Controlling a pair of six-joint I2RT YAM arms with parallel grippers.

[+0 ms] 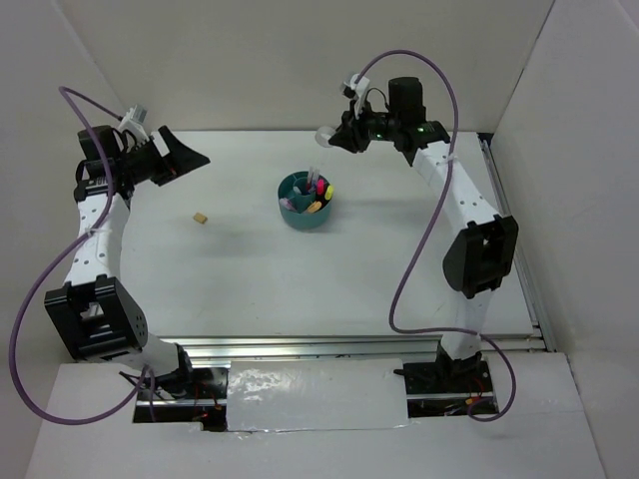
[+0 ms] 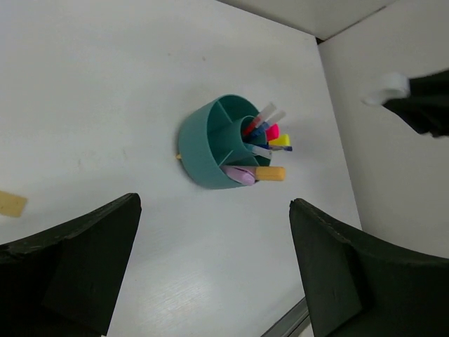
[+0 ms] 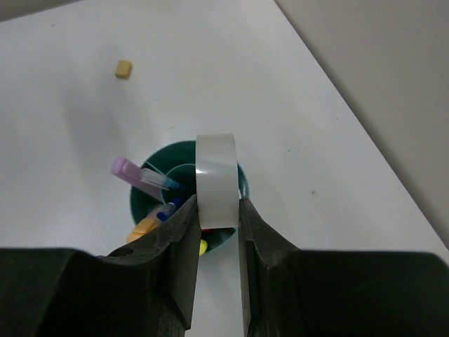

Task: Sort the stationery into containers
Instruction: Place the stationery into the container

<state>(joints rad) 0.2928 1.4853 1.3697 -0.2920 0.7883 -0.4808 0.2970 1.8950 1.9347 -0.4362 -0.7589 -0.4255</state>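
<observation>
right hand point(image 3: 218, 210) clamps clear ring point(image 3: 216, 172), grip plain only in right wrist view | left hand point(image 2: 214, 210) spread wide

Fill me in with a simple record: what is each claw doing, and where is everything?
left gripper: open, holding nothing
right gripper: shut on clear ring
teal organizer: upright on the table
inside organizer: pens, highlighters, lilac stick, orange stick
tan eraser: lying on the table, left of the organizer, apart from it
</observation>
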